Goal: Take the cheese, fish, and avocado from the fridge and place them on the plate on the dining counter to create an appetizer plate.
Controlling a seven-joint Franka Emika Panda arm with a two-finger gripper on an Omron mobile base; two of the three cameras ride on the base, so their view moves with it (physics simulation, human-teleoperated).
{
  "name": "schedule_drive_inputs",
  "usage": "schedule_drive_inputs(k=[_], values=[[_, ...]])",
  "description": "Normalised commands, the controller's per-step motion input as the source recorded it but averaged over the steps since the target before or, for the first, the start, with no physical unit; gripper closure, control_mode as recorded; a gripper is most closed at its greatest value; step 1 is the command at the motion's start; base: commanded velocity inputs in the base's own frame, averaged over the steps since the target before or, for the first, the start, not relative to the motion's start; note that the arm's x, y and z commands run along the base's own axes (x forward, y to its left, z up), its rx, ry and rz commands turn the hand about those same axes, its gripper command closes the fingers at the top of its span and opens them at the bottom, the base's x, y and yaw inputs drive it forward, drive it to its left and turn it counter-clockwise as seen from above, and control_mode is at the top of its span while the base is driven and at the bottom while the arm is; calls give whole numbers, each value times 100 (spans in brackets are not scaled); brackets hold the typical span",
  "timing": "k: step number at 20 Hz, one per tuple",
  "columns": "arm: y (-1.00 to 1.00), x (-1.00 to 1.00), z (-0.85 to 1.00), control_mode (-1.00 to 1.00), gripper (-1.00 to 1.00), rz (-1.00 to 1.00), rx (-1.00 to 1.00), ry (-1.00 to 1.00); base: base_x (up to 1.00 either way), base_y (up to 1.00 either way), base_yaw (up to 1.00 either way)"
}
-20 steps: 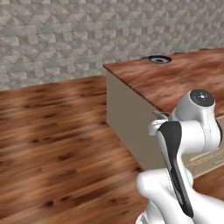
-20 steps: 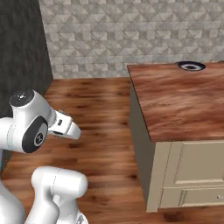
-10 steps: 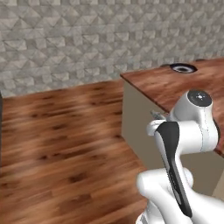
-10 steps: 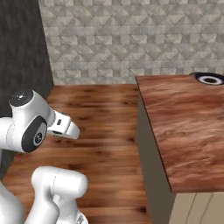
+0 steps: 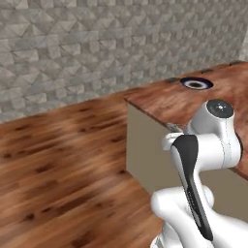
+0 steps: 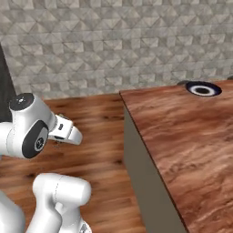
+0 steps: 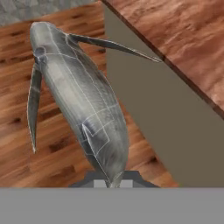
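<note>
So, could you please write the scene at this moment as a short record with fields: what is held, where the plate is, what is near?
held item: fish, grey, gripped at its tail end by the tool
tool state: shut on the fish
plate: on the far part of the dining counter, nothing visible on it
fish position: in the air beside the counter's beige side, above the wooden floor
background: grey tiled wall
task step: fish not yet on the plate
</note>
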Motion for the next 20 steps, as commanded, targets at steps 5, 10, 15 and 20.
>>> schedule_drive_inputs(k=[5, 10, 15, 20], values=[[0, 0, 0, 100, 100, 0, 0, 0, 100, 80, -33], [0, 0, 0, 100, 100, 0, 0, 0, 100, 92, -34], [0, 0, 0, 100, 100, 0, 0, 0, 100, 100, -41], [0, 0, 0, 100, 100, 0, 0, 0, 99, 100, -47]])
